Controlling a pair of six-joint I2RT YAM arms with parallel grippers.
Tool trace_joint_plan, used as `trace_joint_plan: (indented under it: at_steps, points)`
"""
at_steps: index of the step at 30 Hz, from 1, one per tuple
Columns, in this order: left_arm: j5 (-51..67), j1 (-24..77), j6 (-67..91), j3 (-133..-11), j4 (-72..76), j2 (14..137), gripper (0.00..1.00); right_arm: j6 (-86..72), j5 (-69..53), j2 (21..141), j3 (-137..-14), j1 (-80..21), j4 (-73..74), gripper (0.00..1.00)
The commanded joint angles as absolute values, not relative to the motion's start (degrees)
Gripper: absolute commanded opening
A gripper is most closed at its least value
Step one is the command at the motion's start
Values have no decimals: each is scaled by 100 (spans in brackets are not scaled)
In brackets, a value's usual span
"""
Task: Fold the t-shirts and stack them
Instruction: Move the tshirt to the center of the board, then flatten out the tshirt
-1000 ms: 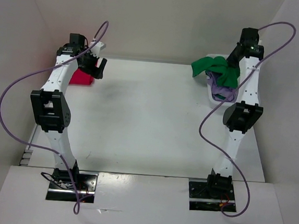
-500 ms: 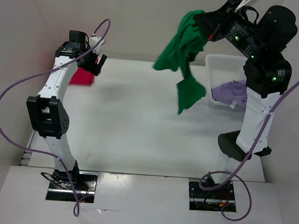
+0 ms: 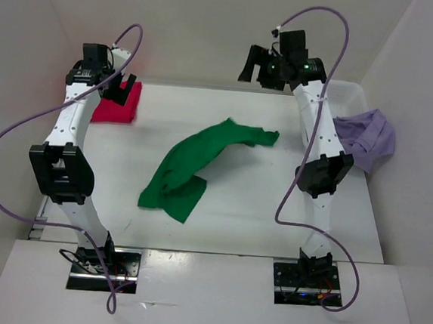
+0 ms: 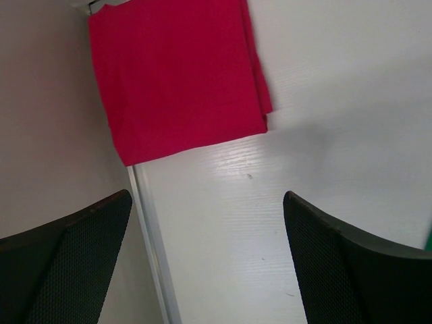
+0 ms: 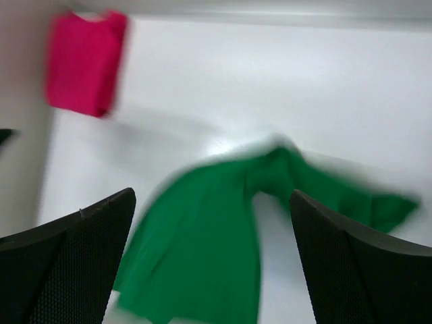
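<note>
Left gripper (image 3: 121,85): up at the far left corner of the table (image 3: 273,205), over the red shirt. In its own camera the two dark fingers (image 4: 74,256) stand wide apart with only bare tabletop between them.

Red shirt (image 3: 120,106): folded into a neat flat rectangle and lying at the far left edge of the table, right against the side wall. From above, the left gripper covers its far left part. The left wrist camera cuts off its upper edge.

Green shirt (image 3: 197,164): loose and unfolded, stretched in a long diagonal across the middle of the table, from the near left up toward the far right. It is bunched and twisted, so sleeves and collar cannot be picked out. In the right wrist view it is heavily blurred (image 5: 202,250), and I cannot tell whether all of it lies flat on the surface.

Right gripper (image 3: 259,67): high at the back, right of centre and well apart from the green shirt. Its fingers (image 5: 74,256) are spread wide, gripping nothing.

Basket (image 3: 344,86): white, at the far right. The right arm covers part of it, and only the rim and one wall show.

Purple shirt (image 3: 366,137): pale lavender and crumpled, draped over the basket's right side. How much lies inside is hidden.
</note>
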State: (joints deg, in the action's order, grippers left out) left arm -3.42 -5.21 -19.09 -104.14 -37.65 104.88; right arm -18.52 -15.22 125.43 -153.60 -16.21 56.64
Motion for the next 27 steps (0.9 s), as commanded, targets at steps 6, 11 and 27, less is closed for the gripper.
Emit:
trace_joint_plan:
  at_steps: [6, 11, 27]
  points:
    - [-27, -554, -1968, -10284, -3753, 9967, 99, -891, -564, 11207, -13104, -2055, 5933, 99]
    - [-61, -554, -2109, -9819, -3946, 9721, 99, -807, 265, 10205, -9903, -4055, 4634, 99]
    - [791, -1485, -1529, -8710, -3806, 9141, 99, -668, 835, 12400, -9914, -6653, 3806, 92]
